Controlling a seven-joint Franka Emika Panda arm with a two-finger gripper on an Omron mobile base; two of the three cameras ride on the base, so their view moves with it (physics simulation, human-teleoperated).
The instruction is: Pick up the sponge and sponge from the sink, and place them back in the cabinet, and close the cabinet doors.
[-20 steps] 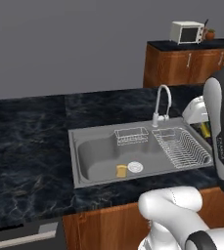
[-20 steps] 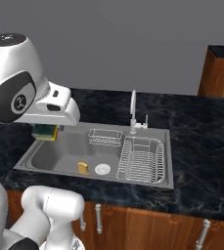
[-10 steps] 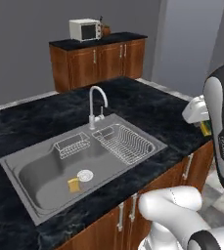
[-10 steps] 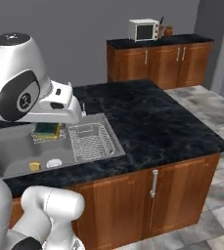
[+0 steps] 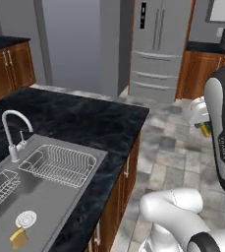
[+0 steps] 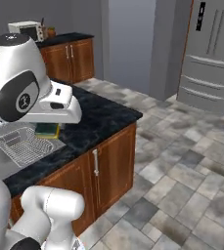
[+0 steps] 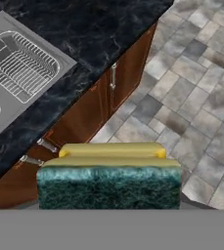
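Here, the robot's fingers pinch one green-and-yellow sponge (image 7: 108, 178) out over the tiled floor (image 7: 191, 97), ready to carry to the cabinet, while the second sponge (image 5: 18, 238) lies in the sink (image 5: 55, 197) beside the drain (image 5: 25, 218).

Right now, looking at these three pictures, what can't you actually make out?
- Pincer fingertips: hand view, hidden behind the held sponge.
- That sponge, right base view: partly covered by the white hand above it.
- Second sponge in the sink, left base view: too small to see its green face; the basin's left side is cut off by the frame edge.
- Microwave, right base view: too small for detail.
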